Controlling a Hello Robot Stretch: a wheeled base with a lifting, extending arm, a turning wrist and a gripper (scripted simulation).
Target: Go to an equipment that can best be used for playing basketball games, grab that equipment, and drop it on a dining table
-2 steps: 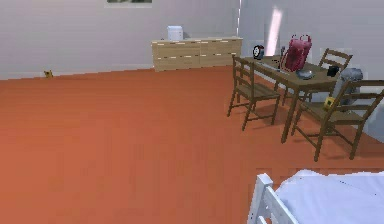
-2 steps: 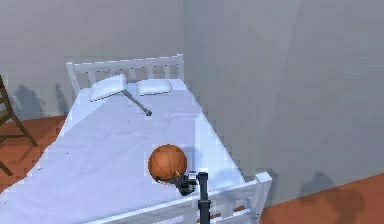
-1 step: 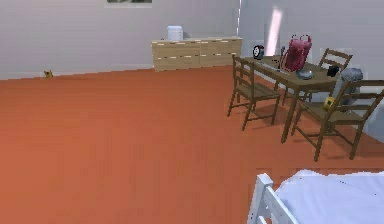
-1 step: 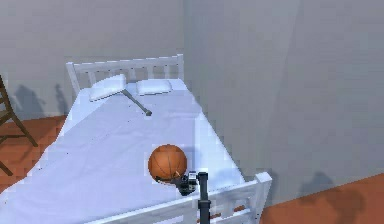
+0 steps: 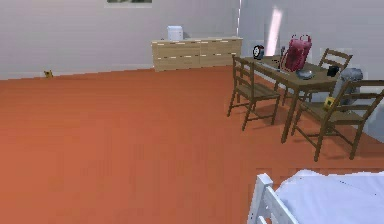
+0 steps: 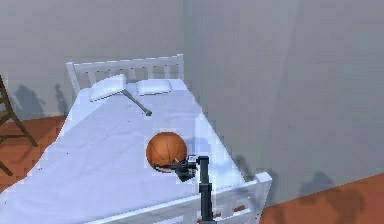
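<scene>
Ball: one orange basketball (image 6: 166,149), over the white bed (image 6: 95,160) near its foot end.
Bedding: two white pillows (image 6: 108,88) by the slatted headboard; one thin grey stick (image 6: 135,101) just below them.
Dining set: one brown wooden tabletop (image 5: 305,76); three wooden chairs (image 5: 252,92).
Unclear: the small items on the tabletop are blobs.
Tool: the dark tool (image 6: 182,168) is at the ball's lower right. I cannot tell its fingers' state, nor whether it holds anything.

Wooden-looking table (image 5: 300,77) and chairs (image 5: 250,88), matt orange basketball (image 6: 167,150), smooth cloth bedsheet (image 6: 100,150).
</scene>
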